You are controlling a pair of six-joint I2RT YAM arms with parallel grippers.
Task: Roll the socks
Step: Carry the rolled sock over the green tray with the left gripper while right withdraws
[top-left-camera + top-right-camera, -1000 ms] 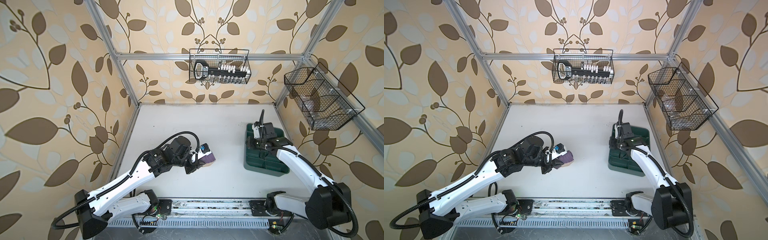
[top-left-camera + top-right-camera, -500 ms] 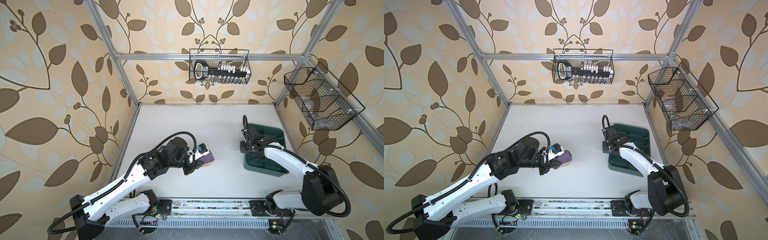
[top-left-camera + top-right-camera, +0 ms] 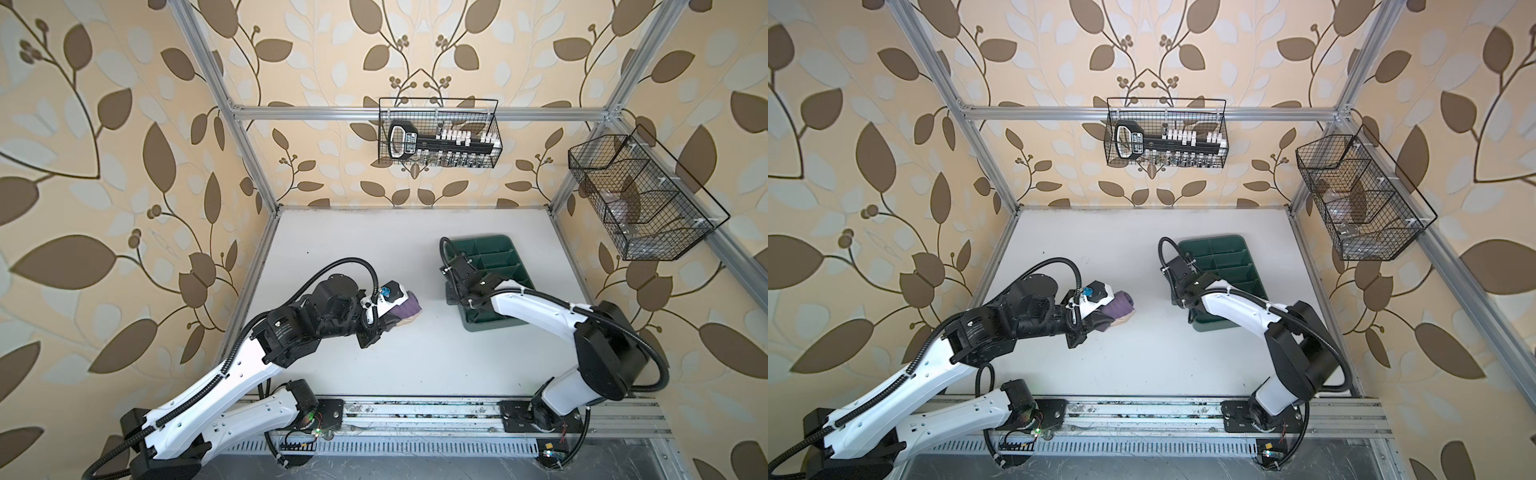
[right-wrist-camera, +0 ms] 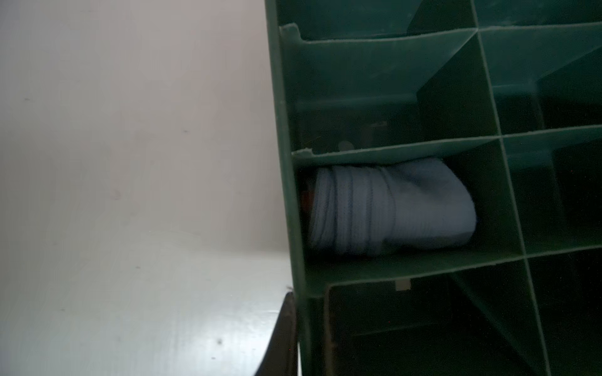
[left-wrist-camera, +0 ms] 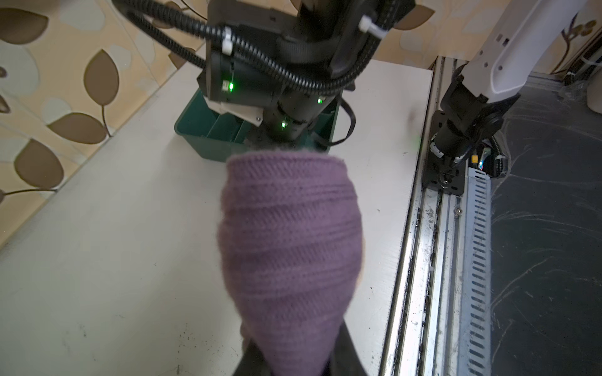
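Purple ribbed knit of the purple sock, rolled into a fat bundle and pinched at its narrow end between the nearly closed jaws of the left gripper. Bundle over the table, between its left edge and its middle; held well clear of the surface. Rolled likewise, the light blue sock, lodged in a compartment of the green tray against the tray wall facing the table's middle; tray itself near the right edge. At that wall, the right gripper, jaws closed on it. Both rolls judged light, soft and springy, not fragile, apt to unwind once slackened. Best taken across the thick middle, squeezing every layer together, never by a loose outer flap.
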